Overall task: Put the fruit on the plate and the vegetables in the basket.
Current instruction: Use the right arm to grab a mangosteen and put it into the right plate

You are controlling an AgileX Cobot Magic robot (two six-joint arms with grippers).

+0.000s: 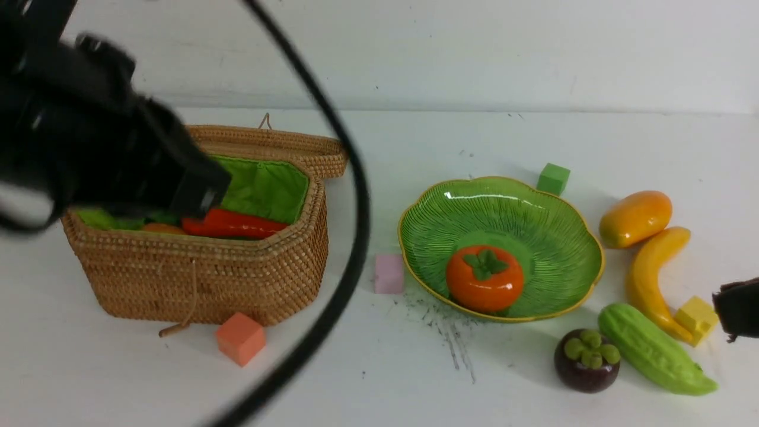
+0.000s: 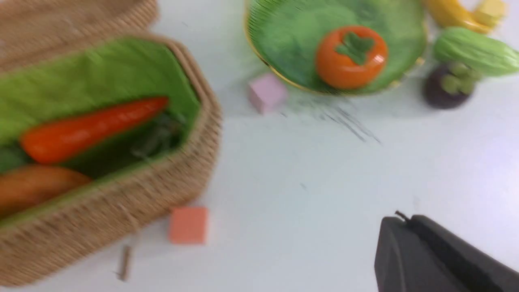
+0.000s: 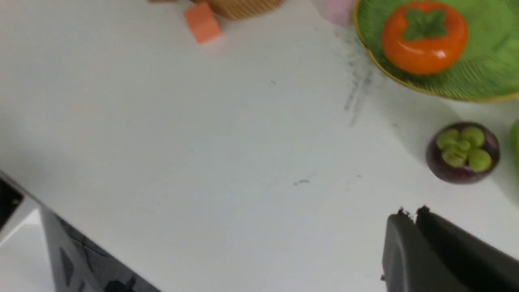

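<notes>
The place looks like a robot lab or test bench. The work surface is a plain white table (image 1: 415, 148) set against a plain white wall (image 1: 474, 47), and the tabletop carries dark scuff marks (image 1: 450, 341) near its middle. A black robot arm (image 1: 89, 148) fills the left of the front view, and a thick black cable (image 1: 353, 196) loops close in front of the camera. The things laid out are props: a glossy toy persimmon (image 1: 484, 279) on a green leaf-shaped plate (image 1: 533, 201), a wicker basket (image 1: 207, 279), and small foam blocks: an orange cube (image 1: 240, 338), a pink cube (image 1: 389, 274), a green cube (image 1: 553, 178) and a yellow cube (image 1: 697, 317).
</notes>
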